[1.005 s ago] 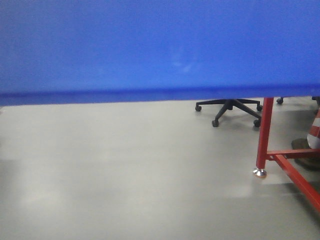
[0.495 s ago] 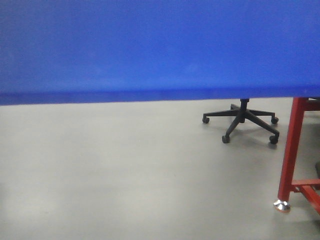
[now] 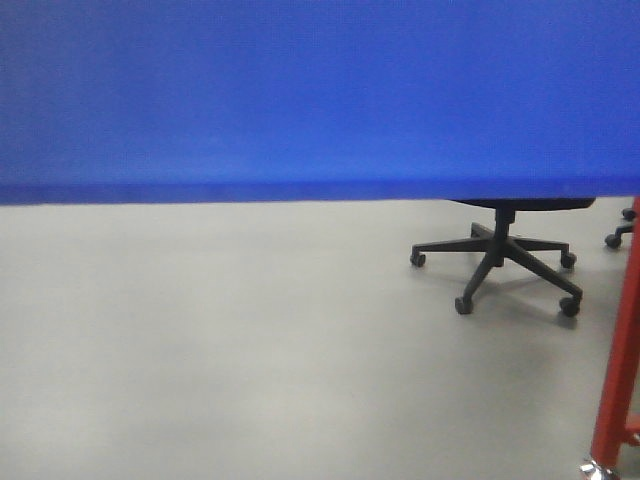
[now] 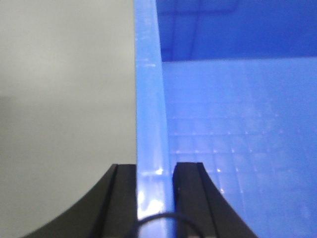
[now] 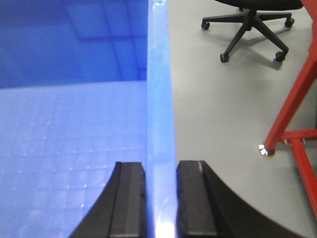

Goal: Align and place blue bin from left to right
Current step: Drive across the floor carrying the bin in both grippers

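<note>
Bin: large bright-blue rectangular plastic bin [image 3: 300, 100], its wall filling the top of the front view, grey floor [image 3: 200, 350] below its edge.
Left end effector [image 4: 154, 171]: clamped on the bin's left rim, one black finger inside, one outside.
Right end effector [image 5: 161, 168]: pinching the right rim likewise.
Surroundings: black swivel-chair base [image 3: 497, 262]; red metal leg [image 3: 620, 380] at right.

— Front view?
— Set low, facing ahead, hard up against the blue bin [image 3: 320, 90] wall at 12 o'clock; floor [image 3: 200, 350] below.
— Wrists?
— Just behind left hand [image 4: 154, 171] and right hand [image 5: 161, 168], sighting along opposite rims, very near. Shared by front and right: office chair [image 5: 250, 22], red frame [image 5: 292, 114], 1 to 3 o'clock.
</note>
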Controlling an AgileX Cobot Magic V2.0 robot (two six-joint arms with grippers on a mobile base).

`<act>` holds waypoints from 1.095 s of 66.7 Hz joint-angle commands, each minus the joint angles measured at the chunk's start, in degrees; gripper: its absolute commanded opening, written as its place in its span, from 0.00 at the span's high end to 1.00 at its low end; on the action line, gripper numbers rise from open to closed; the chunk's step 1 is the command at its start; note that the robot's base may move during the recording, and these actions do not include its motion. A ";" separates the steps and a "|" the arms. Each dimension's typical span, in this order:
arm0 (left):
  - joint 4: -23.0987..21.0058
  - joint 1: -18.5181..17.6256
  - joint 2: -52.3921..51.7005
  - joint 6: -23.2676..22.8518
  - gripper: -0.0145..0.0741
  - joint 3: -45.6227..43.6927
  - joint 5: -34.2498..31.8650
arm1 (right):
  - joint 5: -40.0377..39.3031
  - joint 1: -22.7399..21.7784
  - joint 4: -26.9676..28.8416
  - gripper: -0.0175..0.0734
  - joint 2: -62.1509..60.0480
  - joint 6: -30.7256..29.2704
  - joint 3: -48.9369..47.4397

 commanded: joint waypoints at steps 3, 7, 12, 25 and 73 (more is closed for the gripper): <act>2.50 -0.78 -0.71 0.02 0.96 -0.57 -6.55 | -7.24 0.53 -0.51 0.89 -0.40 0.08 -0.69; 3.75 -0.78 -0.71 0.02 0.96 -0.57 -6.71 | -7.24 0.53 -0.51 0.89 -0.40 0.08 -0.69; 5.29 -0.78 -0.71 0.02 0.96 -0.57 -6.69 | -7.78 0.53 -0.51 0.89 -0.40 0.08 -0.69; 8.40 -0.78 -0.71 0.02 0.96 -0.57 -9.32 | -9.94 0.53 -0.51 0.89 -0.40 0.08 -0.69; 9.38 -0.78 -0.71 0.02 0.96 -0.57 -14.30 | -12.42 0.53 -0.51 0.89 -0.40 0.08 -0.69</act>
